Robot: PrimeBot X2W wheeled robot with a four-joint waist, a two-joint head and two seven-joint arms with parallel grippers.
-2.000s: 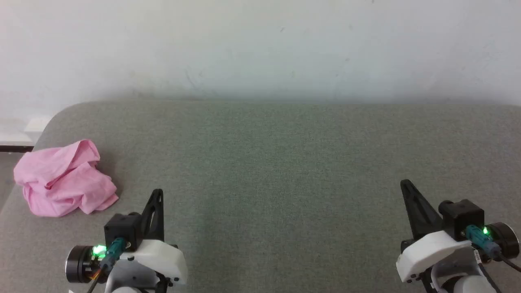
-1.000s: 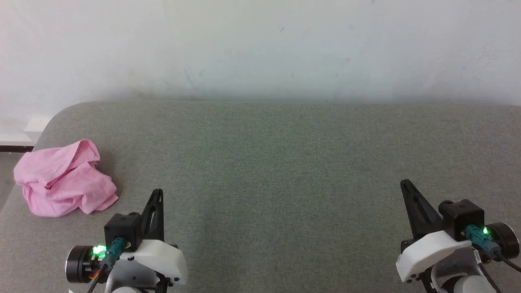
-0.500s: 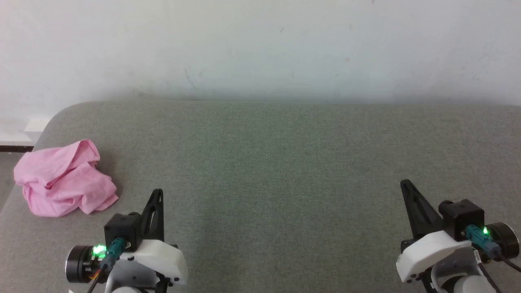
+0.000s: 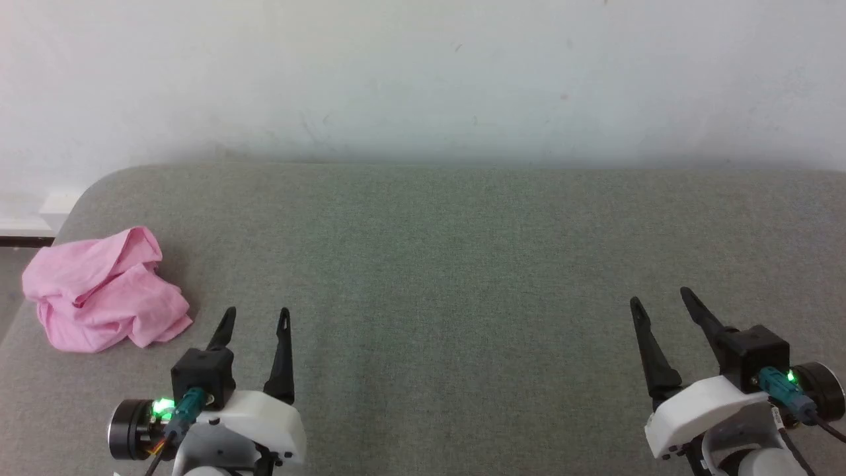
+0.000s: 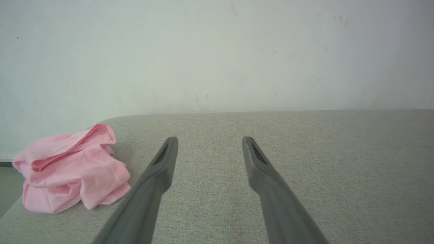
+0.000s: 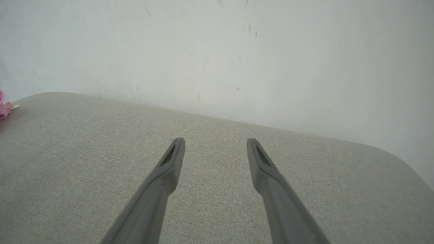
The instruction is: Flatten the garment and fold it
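Garment (image 4: 106, 291), pink and crumpled in a heap, lies on the grey cushion (image 4: 462, 264) near the left gripper (image 4: 256, 312), off to its left and a little beyond its fingertips, not touching them. (Photographer)

And the claws, what do we print? (Desk)

Both stand wide, nothing between the fingers. The right gripper (image 4: 659, 296) hovers well apart from the garment, which sits far to its left; from that wrist a pink sliver shows at the left margin. (Photographer)

Which step is this? (Desk)

The very first, by my reading: the reach. No flattening has begun, no fold made. The next move calls for the left claw to swing left and forward, come down on an edge of the heap and pinch it. The cloth then wants drawing rightward to the bare ground between the two claws, where both can spread it. (Photographer)
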